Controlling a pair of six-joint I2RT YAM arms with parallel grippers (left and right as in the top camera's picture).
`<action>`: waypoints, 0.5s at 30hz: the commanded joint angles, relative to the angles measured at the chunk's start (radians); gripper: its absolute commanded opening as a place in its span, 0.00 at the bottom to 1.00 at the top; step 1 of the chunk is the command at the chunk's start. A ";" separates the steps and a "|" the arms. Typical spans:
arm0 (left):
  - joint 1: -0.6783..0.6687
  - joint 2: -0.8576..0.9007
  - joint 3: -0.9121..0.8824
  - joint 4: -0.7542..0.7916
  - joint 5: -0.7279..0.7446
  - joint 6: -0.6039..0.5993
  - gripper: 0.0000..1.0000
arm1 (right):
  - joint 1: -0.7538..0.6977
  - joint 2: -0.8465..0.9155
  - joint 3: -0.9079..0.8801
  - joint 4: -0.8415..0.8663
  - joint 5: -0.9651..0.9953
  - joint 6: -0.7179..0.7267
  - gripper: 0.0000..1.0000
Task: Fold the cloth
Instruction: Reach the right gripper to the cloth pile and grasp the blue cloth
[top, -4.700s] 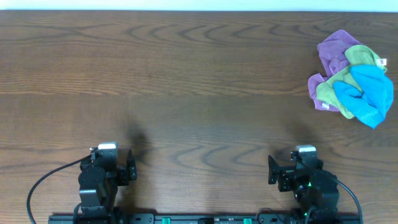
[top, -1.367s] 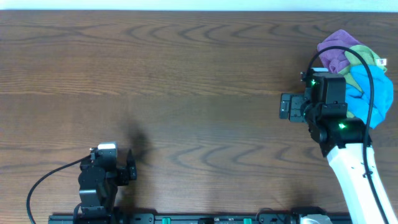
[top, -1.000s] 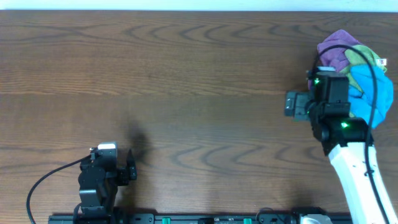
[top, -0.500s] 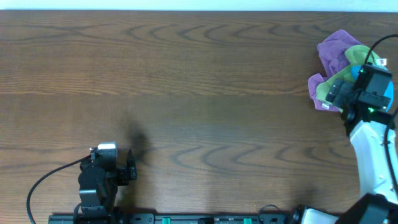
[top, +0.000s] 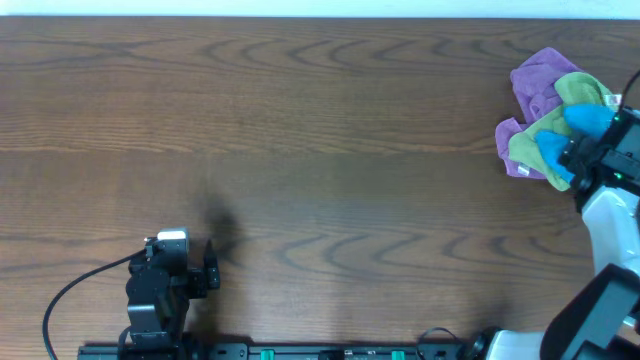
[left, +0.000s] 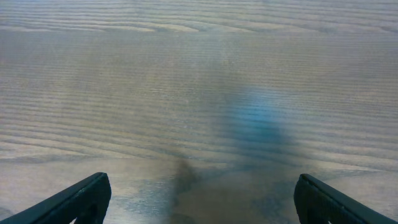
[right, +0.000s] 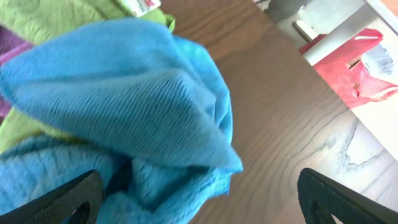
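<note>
Overhead: cloth (top: 588, 118) crumpled on green cloth (top: 530, 140) and purple cloth (top: 540, 75), far right of bench (top: 300, 120).
Left wrist: left fingers (left: 199, 202) spread wide, empty, parked near-left.
Right wrist: right fingers (right: 199, 198) spread wide, straddling cloth, likely poised to pick it out.

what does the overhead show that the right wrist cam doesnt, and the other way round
Only overhead: the left arm parked at the table's near edge, and where the pile sits, at the far right.
Only right wrist: a red bag beyond the table edge, and the cloth's ribbed weave up close.
Both: the crumpled cloth bunched against the green cloth, with the right gripper open at it.
</note>
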 joint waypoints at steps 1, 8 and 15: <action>-0.003 -0.007 -0.007 0.001 -0.018 -0.003 0.95 | -0.025 0.021 0.019 0.016 -0.036 -0.015 0.99; -0.003 -0.007 -0.007 0.001 -0.018 -0.003 0.95 | -0.040 0.099 0.019 0.079 -0.132 -0.015 0.99; -0.003 -0.007 -0.007 0.001 -0.018 -0.003 0.95 | -0.031 0.092 0.019 0.068 -0.180 -0.011 0.01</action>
